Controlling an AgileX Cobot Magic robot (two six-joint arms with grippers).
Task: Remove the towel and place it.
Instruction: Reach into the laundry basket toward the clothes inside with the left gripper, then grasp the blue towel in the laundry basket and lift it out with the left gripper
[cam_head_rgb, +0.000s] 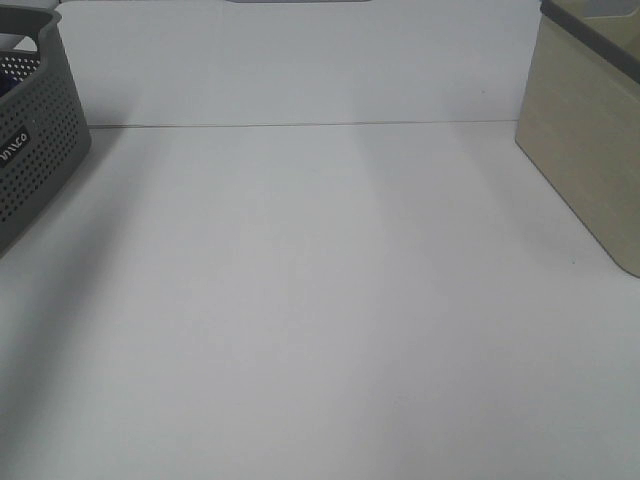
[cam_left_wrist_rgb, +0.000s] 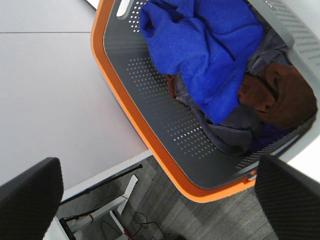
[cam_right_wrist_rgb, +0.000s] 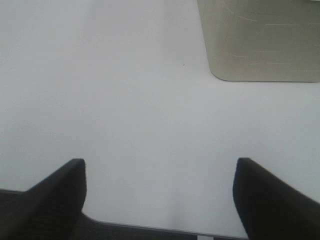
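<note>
- Left wrist view: the towel (cam_left_wrist_rgb: 210, 55) is being seen bunched inside the orange-rimmed basket (cam_left_wrist_rgb: 145, 90).
- The left gripper (cam_left_wrist_rgb: 160, 200), spread wide, is being held near that basket; the right gripper (cam_right_wrist_rgb: 160, 197), also wide, is well apart from it.

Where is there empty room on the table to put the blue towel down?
The wide white table between the dark perforated basket on the left and the beige box on the right is bare. It is crowded inside the orange-rimmed basket, where the towel lies piled on a brown cloth and a grey cloth.
</note>
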